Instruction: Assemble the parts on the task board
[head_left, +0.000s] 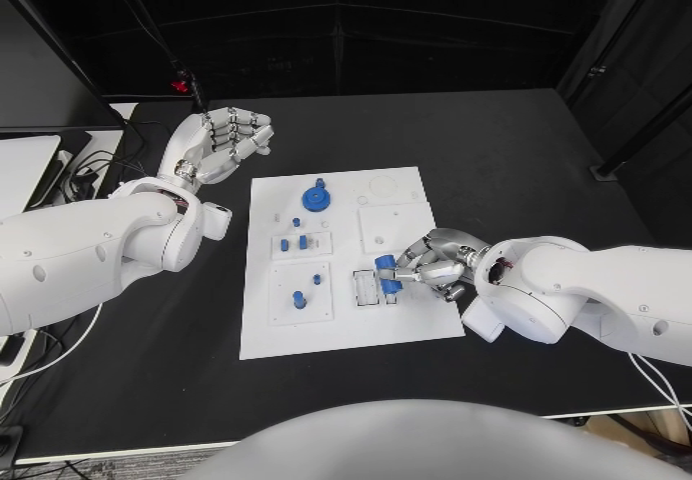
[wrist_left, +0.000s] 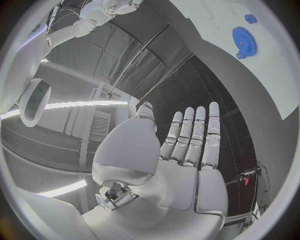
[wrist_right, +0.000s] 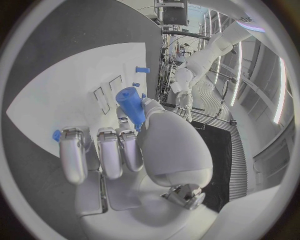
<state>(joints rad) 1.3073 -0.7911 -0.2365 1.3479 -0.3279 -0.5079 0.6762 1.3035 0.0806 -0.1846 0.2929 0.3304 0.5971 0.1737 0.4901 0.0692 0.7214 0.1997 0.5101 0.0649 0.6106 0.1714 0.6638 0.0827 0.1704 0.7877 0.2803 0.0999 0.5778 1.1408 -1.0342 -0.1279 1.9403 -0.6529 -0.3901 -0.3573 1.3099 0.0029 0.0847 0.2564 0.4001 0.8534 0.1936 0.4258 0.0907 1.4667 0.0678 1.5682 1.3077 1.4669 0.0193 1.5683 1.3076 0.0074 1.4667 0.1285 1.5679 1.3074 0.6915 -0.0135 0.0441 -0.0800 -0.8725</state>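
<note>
Black table (head_left: 490, 140) carries the white task board (head_left: 346, 330) at centre of the head view. Left hand (head_left: 224, 140) sits at upper left of the frame, off the board over bare table, fingers straight and side by side, holding nothing; the left wrist view confirms a flat, empty palm (wrist_left: 181, 175).

Right hand (head_left: 433, 262) is at lower right of the board's middle, pinching a blue cylindrical part (wrist_right: 131, 104) between thumb and fingers above a small white fixture (head_left: 372, 290). Whether the part's lower end already touches the fixture I cannot tell; the fingers hide it.

Other parts on the board: blue gear (head_left: 317, 195) at upper centre, small blue pegs (head_left: 296, 240) in the left-hand fixtures.

Handling judgement: the cylinder looks like rigid, light, smooth plastic, likely slippery. Best held on its round side wall near the upper end, leaving the lower end free for insertion.
</note>
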